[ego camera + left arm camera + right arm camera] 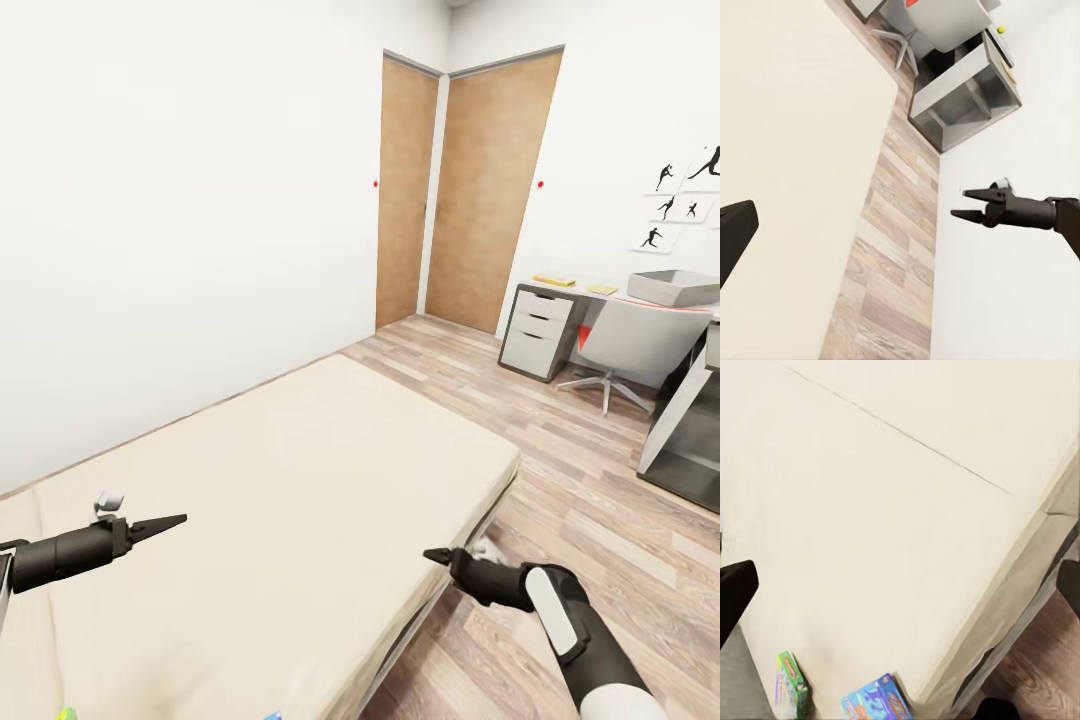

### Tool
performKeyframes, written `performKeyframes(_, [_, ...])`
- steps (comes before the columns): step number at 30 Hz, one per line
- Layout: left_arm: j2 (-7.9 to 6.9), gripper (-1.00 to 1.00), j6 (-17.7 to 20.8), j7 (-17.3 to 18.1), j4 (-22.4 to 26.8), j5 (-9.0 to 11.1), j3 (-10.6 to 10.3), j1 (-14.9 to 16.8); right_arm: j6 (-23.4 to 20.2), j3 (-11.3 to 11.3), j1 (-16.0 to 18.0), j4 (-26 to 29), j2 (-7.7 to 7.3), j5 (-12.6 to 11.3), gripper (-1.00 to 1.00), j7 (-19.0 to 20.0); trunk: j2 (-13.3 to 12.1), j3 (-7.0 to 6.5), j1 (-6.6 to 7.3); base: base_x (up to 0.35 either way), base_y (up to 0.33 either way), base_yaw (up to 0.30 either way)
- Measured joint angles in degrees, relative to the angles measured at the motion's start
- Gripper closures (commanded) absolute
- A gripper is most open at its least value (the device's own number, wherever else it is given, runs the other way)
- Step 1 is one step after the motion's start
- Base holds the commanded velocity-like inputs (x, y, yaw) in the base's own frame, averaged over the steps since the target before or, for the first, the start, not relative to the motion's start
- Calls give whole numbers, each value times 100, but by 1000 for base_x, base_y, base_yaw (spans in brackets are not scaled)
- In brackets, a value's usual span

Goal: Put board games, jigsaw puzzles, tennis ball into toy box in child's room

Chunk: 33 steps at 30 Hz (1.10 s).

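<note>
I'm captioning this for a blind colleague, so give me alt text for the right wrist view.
Two board games stand near one edge of a cream bed: a green-and-white game box and a blue-and-orange game box, a little apart. A thin seam crosses the mattress, and wood plank floor shows past the bed's corner.

No lettering can be read anywhere. The two game boxes [874,701] on the bed [900,510] show busy print, too small to make out.
</note>
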<state>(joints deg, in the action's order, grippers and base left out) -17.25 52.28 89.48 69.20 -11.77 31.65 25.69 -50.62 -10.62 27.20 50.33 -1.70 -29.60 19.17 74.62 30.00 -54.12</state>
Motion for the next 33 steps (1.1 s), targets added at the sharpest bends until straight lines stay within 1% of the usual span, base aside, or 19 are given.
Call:
performKeyframes(3, [5, -100, -12, 0, -4, -24, -8, -8, 19, 9, 4, -129, -53, 45, -100, 348, 0, 0, 0, 0, 0, 0])
performKeyframes(7, [36, -100, -20, 0, -1, -29, -26, -45, 34, 20, -126, -248, -55, 74, -100, 463, 0, 0, 0, 0, 0, 0])
performKeyframes(10, [70, -100, -22, 0, 0, -29, -115, -56, 130, 109, -245, -482, -6, 218, -100, 478, 0, 0, 0, 0, 0, 0])
performKeyframes(11, [77, -100, -22, 0, 0, -29, -187, -58, 286, 201, -267, -622, 11, 335, -100, 481, 0, 0, 0, 0, 0, 0])
performKeyframes(12, [79, -100, -22, 0, 0, -29, -226, -58, 395, 261, -275, -708, 19, 396, -100, 485, 0, 0, 0, 0, 0, 0])
performKeyframes(14, [85, -100, -23, 0, 0, -29, -346, -60, 877, 543, -294, -1128, 60, 643, -100, 504, 0, 0, 0, 0, 0, 0])
performKeyframes(15, [85, -100, -23, 0, 0, -29, -366, -60, 986, 617, -296, -1256, 76, 681, -100, 512, 0, 0, 0, 0, 0, 0])
performKeyframes(16, [86, -100, -20, 0, 1, -26, -392, -60, 1150, 738, -301, -1488, 106, 742, -100, 525, 0, 0, 0, 0, 0, 0])
performKeyframes(18, [87, -100, -17, 0, 1, -23, -418, -61, 1313, 863, -303, -1772, 136, 784, -100, 545, 0, 0, 0, 0, 0, -3])
performKeyframes(20, [88, -100, -16, 0, 0, -22, -444, -61, 1401, 927, -304, -1938, 153, 823, -100, 558, 0, 4, 0, 0, 0, -37])
performKeyframes(26, [104, -100, -9, -1, 0, -15, -681, -60, 1480, 997, -306, -2111, 168, 854, -100, 575, 0, 45, 0, 0, 0, -68])
performKeyframes(33, [114, -100, 7, -1, 0, -14, -741, -60, 1480, 1013, -306, -2134, 170, 858, -100, 578, 0, 104, 0, 0, 0, -78])
